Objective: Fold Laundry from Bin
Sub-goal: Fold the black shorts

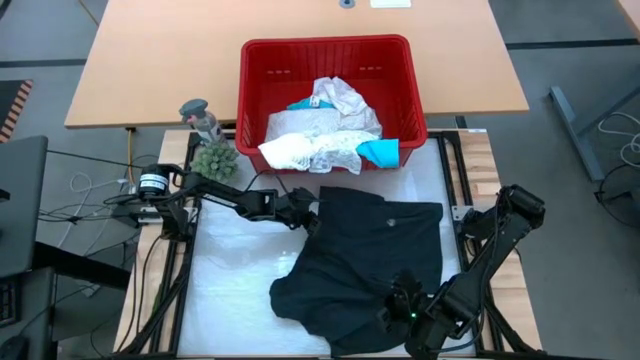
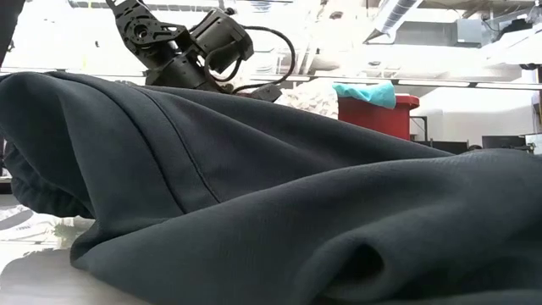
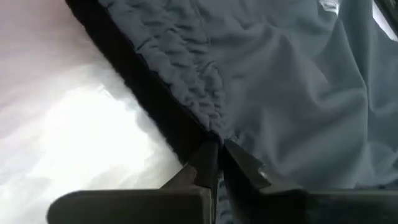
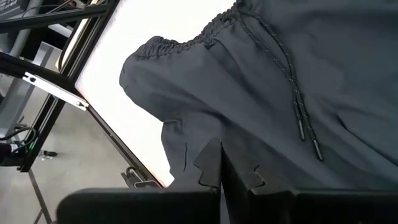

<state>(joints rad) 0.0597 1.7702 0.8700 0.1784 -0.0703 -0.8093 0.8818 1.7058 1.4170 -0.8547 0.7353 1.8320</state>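
The table (image 1: 230, 290) carries a smooth white sheet. On it the black garment (image 1: 370, 265) lies rumpled, a soft matte knit with a gathered waistband and a drawstring. At twelve o'clock the red slotted bin (image 1: 262, 75) holds lacy white cloth (image 1: 320, 140) and a teal piece (image 1: 380, 152). The left gripper (image 1: 308, 218) is clenched on the garment's ten o'clock edge; the right gripper (image 1: 405, 312) pinches its five o'clock hem. Thin pinches may slip if the arms pull apart unevenly.
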